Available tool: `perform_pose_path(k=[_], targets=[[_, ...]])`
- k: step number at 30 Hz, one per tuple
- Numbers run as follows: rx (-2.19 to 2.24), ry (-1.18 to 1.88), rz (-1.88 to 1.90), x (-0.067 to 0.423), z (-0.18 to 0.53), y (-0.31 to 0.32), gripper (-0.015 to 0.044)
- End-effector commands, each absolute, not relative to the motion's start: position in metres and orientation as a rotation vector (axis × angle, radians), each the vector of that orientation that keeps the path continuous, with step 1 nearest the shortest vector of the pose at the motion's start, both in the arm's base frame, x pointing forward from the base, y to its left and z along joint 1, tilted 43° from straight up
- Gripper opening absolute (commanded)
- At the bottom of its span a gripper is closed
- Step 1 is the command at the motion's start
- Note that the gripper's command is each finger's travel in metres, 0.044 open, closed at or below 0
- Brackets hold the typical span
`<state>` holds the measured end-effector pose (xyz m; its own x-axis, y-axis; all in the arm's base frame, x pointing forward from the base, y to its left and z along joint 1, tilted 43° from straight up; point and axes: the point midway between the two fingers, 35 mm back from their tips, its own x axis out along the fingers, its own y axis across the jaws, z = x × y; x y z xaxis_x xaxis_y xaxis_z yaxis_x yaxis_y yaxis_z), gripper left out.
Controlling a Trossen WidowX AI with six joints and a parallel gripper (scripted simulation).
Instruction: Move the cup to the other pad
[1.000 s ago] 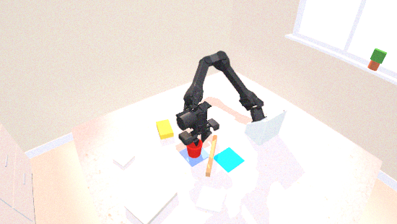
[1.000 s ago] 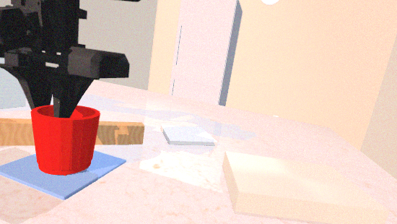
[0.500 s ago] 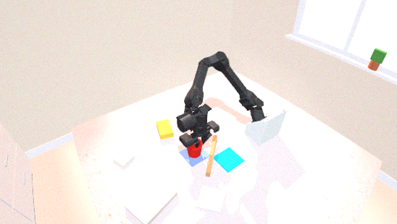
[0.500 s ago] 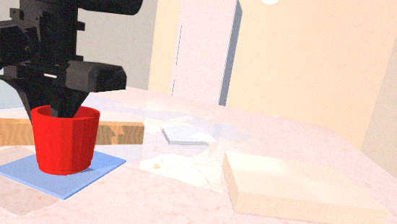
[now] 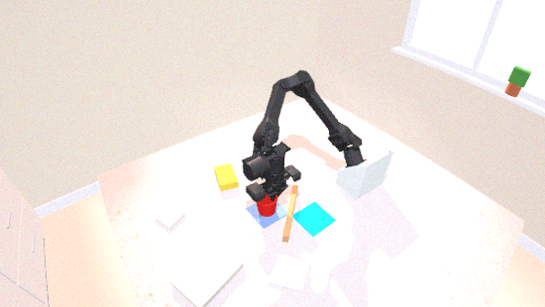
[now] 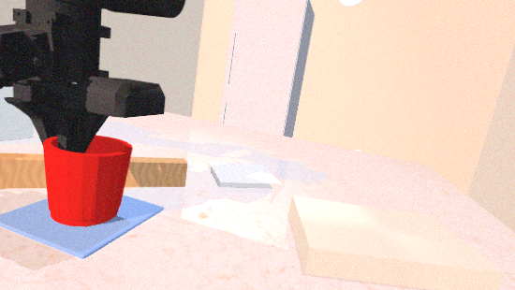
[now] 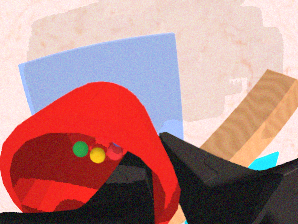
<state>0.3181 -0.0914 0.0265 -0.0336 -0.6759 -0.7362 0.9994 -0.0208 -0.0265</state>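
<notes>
Red tapered plastic cup point(image 6: 87, 183), open top, upright on the pale blue square pad point(image 6: 80, 229), base flat on it. Inside: small green marble point(image 7: 80, 149) and yellow marble point(image 7: 97, 155) at the bottom; a third one is half hidden, colour unclear. Cup wall is pinched at the rim. Bright cyan square pad point(image 5: 314, 218) lies flat nearby, beyond a wooden strip, nothing on it.

Smooth, matt red plastic-looking cup point(image 6: 86, 182), flat matt blue pad point(image 6: 75, 234) under it, grained wooden bar point(image 6: 156, 172) behind it, matt black gripper point(image 7: 156, 163), mottled pale table point(image 6: 375, 187)
</notes>
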Motion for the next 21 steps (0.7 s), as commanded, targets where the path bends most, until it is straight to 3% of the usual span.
perform_pose_path(k=[1, 21], targets=[[0.639, 0.662, -1.504, 0.319, 0.030, -0.088, 0.0000], [0.627, 0.668, -1.505, 0.317, 0.068, -0.047, 0.0000]])
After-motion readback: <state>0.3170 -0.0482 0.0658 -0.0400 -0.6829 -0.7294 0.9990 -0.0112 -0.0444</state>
